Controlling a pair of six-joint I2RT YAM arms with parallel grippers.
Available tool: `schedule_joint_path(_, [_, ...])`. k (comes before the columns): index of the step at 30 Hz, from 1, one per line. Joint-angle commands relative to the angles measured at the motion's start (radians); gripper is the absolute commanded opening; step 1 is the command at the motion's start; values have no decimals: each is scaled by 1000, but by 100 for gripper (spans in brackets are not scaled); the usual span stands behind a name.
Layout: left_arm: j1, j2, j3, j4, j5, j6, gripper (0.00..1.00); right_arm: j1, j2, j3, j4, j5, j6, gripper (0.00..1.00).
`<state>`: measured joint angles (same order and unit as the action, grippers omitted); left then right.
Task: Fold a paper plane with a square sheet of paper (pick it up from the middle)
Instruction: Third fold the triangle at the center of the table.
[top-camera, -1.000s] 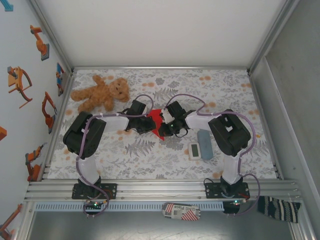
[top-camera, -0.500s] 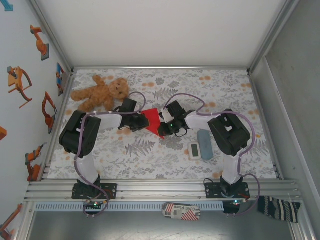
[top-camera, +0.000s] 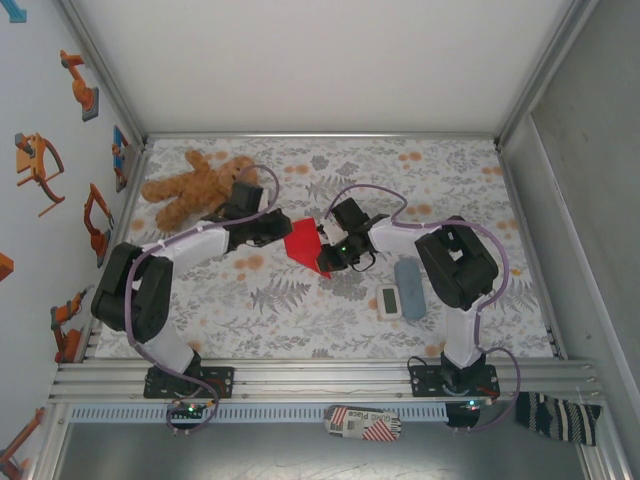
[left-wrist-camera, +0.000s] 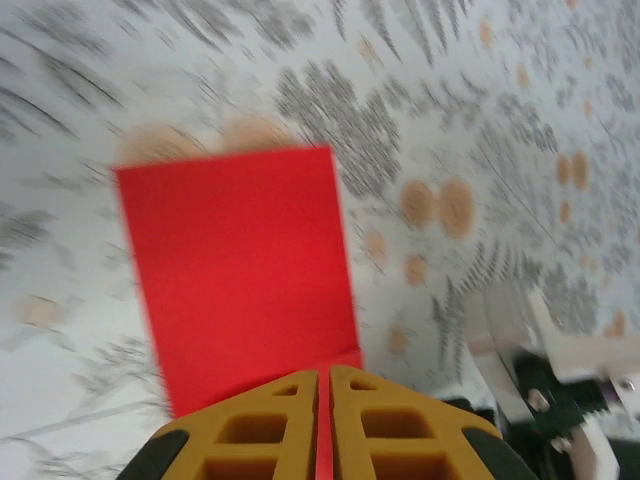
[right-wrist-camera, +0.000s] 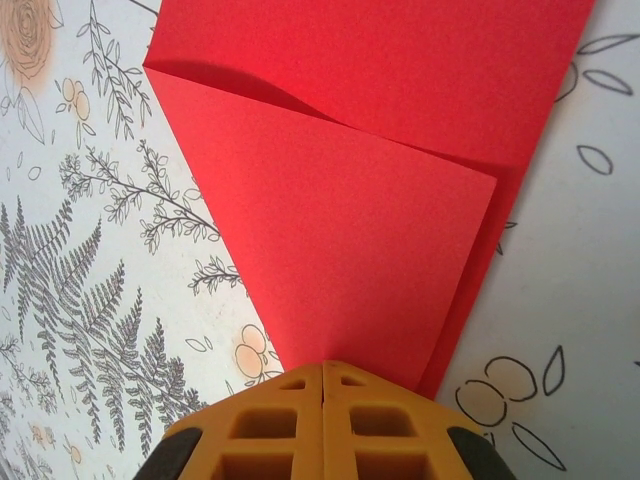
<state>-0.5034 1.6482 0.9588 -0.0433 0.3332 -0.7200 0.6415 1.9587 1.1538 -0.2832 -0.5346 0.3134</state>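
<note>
The red square sheet of paper (top-camera: 302, 243) is part-folded, with a triangular flap on top, and sits just above the floral cloth at the table's middle. My left gripper (top-camera: 282, 231) is shut and empty above its left edge. In the left wrist view a thin red strip runs between the left gripper's (left-wrist-camera: 323, 376) closed fingers, and the sheet (left-wrist-camera: 235, 270) spreads out beyond them. My right gripper (top-camera: 325, 256) is shut on the paper's near right tip. In the right wrist view the right gripper (right-wrist-camera: 322, 368) pinches the pointed end of the sheet (right-wrist-camera: 350, 210).
A brown teddy bear (top-camera: 195, 185) lies at the back left, close to the left forearm. A white timer (top-camera: 389, 300) and a grey-blue block (top-camera: 409, 276) lie in front of the right forearm. Walls close in the table on the left, back and right.
The left arm has swung out to the left and its gripper has moved back and left without the paper. The paper now lies flatter. The right gripper has barely moved.
</note>
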Motion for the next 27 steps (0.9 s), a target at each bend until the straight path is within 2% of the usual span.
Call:
schedule_joint_path(1, [-60, 72, -34, 96, 73, -99, 13, -6, 20, 12, -53, 0, -10, 0])
schedule_joint_path(10, [-71, 183, -58, 121, 30, -108, 12, -11, -10, 22, -24, -14, 5, 0])
schedule_joint_path(15, [-66, 221, -111, 191, 15, -111, 12, -11, -20, 23, -20, -20, 17, 0])
schedule_joint_path(20, [-67, 256, -133, 209, 13, -125, 12, -11, -66, 27, 46, -76, 77, 0])
schedule_joint_path(23, [-67, 254, -126, 183, 2, -115, 11, -11, -28, 36, 84, -139, 122, 0])
schedule_joint_path(27, [-67, 247, -117, 144, -9, -94, 11, -14, 19, 39, 85, -137, 128, 0])
